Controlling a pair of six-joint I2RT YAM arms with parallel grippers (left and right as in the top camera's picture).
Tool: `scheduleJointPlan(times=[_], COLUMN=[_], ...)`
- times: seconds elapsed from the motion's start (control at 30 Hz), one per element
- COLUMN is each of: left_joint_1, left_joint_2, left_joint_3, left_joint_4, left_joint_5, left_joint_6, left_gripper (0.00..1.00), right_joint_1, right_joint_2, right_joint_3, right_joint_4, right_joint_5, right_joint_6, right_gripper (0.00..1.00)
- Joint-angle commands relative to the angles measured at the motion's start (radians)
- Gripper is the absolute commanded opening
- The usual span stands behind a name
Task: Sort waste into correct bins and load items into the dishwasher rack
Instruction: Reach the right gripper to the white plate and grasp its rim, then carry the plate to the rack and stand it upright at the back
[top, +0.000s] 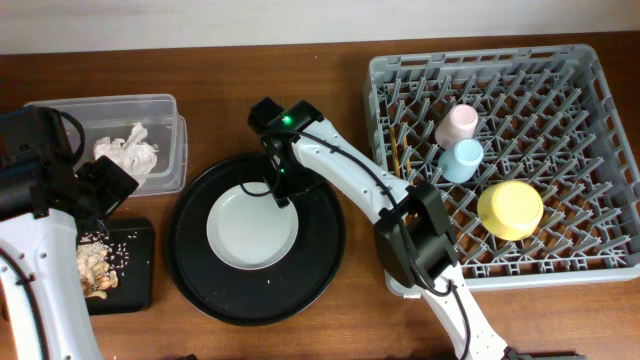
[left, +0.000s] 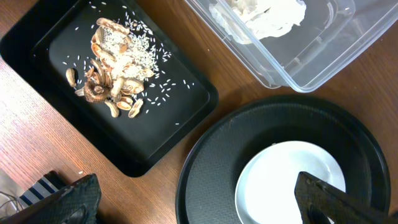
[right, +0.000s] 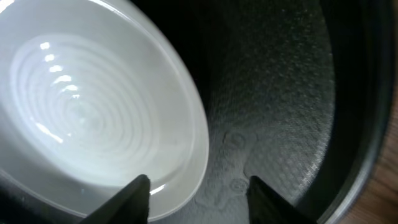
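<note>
The round grey-white plate (top: 252, 228) lies on the large round black tray (top: 320, 255). My right gripper (top: 279, 190) is open at the plate's far rim; in the right wrist view (right: 198, 198) its fingers straddle the plate's edge (right: 93, 112). My left gripper (left: 199, 205) is open and empty above the table, near the shallow black tray (left: 155, 134) and the clear box. Food scraps (left: 115, 68) lie in the shallow black tray (top: 135, 265). Napkins (top: 128, 152) lie in the clear box (top: 170, 140). The rack (top: 590, 90) holds the yellow-green bowl (top: 510, 209), blue cup (top: 462, 160), pink cup (top: 457, 125) and chopsticks (top: 398, 150).
The clear box (left: 323, 56) stands at the back left beside the left arm. The right arm reaches from the rack's front left corner across the round tray. Brown wooden table lies all around.
</note>
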Motion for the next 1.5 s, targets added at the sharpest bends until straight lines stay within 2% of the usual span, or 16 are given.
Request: scheduleJointPlan(times=[0.0, 0.2, 0.3, 0.4, 0.43, 0.47, 0.63, 0.73, 0.8, 0.93, 1.03, 1.1, 1.27, 1.47], left_joint_1=[0.005, 0.005, 0.005, 0.005, 0.005, 0.005, 0.005, 0.005, 0.005, 0.005, 0.005, 0.005, 0.005, 0.005], left_joint_2=[0.000, 0.000, 0.000, 0.000, 0.000, 0.000, 0.000, 0.000, 0.000, 0.000, 0.000, 0.000, 0.000, 0.000], left_joint_3=[0.005, 0.005, 0.005, 0.005, 0.005, 0.005, 0.005, 0.005, 0.005, 0.005, 0.005, 0.005, 0.005, 0.005], left_joint_4=[-0.001, -0.001, -0.001, -0.001, -0.001, -0.001, -0.001, -0.001, -0.001, -0.001, -0.001, -0.001, -0.001, -0.001], left_joint_5=[0.000, 0.000, 0.000, 0.000, 0.000, 0.000, 0.000, 0.000, 0.000, 0.000, 0.000, 0.000, 0.000, 0.000], left_joint_6=[-0.001, -0.001, -0.001, -0.001, -0.001, -0.002, -0.001, -0.001, -0.001, -0.001, -0.001, -0.001, -0.002, -0.001], left_gripper=[0.99, 0.99, 0.99, 0.99, 0.99, 0.99, 0.99, 0.99, 0.99, 0.99, 0.99, 0.99, 0.99, 0.99], right_joint_1=[0.006, 0.008, 0.008, 0.010, 0.012, 0.016, -0.027, -0.120, -0.207, -0.423, -0.527, -0.578, -0.564, -0.510], right_joint_2=[0.016, 0.019, 0.019, 0.019, 0.019, 0.018, -0.054, -0.154, -0.235, -0.384, -0.406, -0.400, -0.371, -0.341], right_joint_3=[-0.005, -0.051, -0.138, -0.193, -0.193, -0.193, -0.107, 0.000, 0.061, 0.093, 0.093, 0.074, 0.066, 0.014], right_joint_4=[0.026, 0.076, 0.132, 0.196, 0.196, 0.194, 0.085, -0.011, -0.062, -0.136, -0.143, -0.138, -0.121, -0.062], right_joint_5=[0.012, 0.011, 0.011, -0.011, -0.012, -0.014, -0.014, 0.019, 0.038, 0.271, 0.412, 0.581, 0.878, 0.930], right_joint_6=[0.073, 0.073, 0.105, 0.126, 0.126, 0.126, 0.132, 0.117, 0.034, 0.048, 0.053, 0.058, 0.160, 0.185], right_gripper=[0.49, 0.48, 0.39, 0.26, 0.19, 0.04, 0.04, 0.04, 0.04, 0.04, 0.04, 0.04, 0.04, 0.04])
